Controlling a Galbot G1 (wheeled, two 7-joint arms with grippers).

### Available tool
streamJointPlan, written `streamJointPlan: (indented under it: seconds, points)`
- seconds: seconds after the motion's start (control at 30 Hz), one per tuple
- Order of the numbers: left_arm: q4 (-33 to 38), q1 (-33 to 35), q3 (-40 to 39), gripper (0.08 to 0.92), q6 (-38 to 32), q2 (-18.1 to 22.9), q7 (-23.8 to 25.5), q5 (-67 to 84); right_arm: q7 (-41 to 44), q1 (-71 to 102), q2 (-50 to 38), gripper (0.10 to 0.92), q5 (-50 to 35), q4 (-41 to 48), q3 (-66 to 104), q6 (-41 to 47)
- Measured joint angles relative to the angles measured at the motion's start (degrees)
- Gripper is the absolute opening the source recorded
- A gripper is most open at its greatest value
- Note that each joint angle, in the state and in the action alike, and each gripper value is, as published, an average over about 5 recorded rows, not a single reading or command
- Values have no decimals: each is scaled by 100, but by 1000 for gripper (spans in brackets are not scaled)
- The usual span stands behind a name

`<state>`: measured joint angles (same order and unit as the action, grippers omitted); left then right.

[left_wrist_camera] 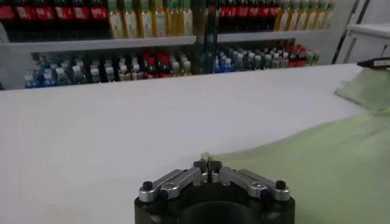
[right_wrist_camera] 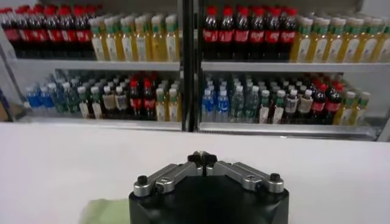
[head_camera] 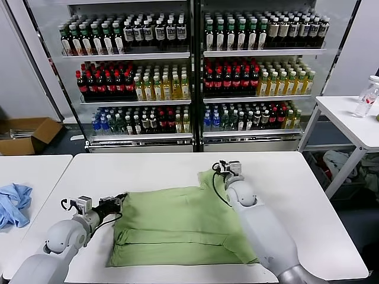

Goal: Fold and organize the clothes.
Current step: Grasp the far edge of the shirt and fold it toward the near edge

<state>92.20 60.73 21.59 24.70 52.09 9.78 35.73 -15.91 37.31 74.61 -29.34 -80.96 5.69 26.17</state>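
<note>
Polo shirt point(head_camera: 177, 228) lies flat, no print readable; left gripper point(head_camera: 120, 199) and right gripper point(head_camera: 220, 168) jaws seemingly pinch its edges.

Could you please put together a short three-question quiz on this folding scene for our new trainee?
1. True or false: the light green polo shirt lies flat on the white table.
2. Which gripper is at the shirt's far corner: A) left gripper B) right gripper?
3. Fill in: on the neighbouring table at the robot's left lies a light ____ cloth.

Key:
1. True; it is spread out, partly folded.
2. B; the left gripper is at the shirt's left edge. Both have their fingers closed.
3. Blue.
</note>
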Motion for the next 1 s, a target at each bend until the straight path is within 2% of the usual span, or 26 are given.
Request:
streamJointPlan:
  seconds: [0.27, 0.47, 0.73, 1.0]
  points:
    - [766, 757, 359, 83, -291, -184, -111, 233, -239, 1258, -595, 106, -201, -1803, 405, 225]
    - [1089, 1264, 607, 83, -393, -210, -106, 315, -320, 2109, -914, 106, -125, -2818, 768, 261]
    - [1372, 1787, 855, 83, -597, -180, 2, 325, -338, 3100, -1156, 106, 22, -3776, 1240, 294]
    - [1628, 2259, 1097, 83, -558, -254, 162, 344, -362, 3924, -1205, 106, 208, -4343, 1484, 288]
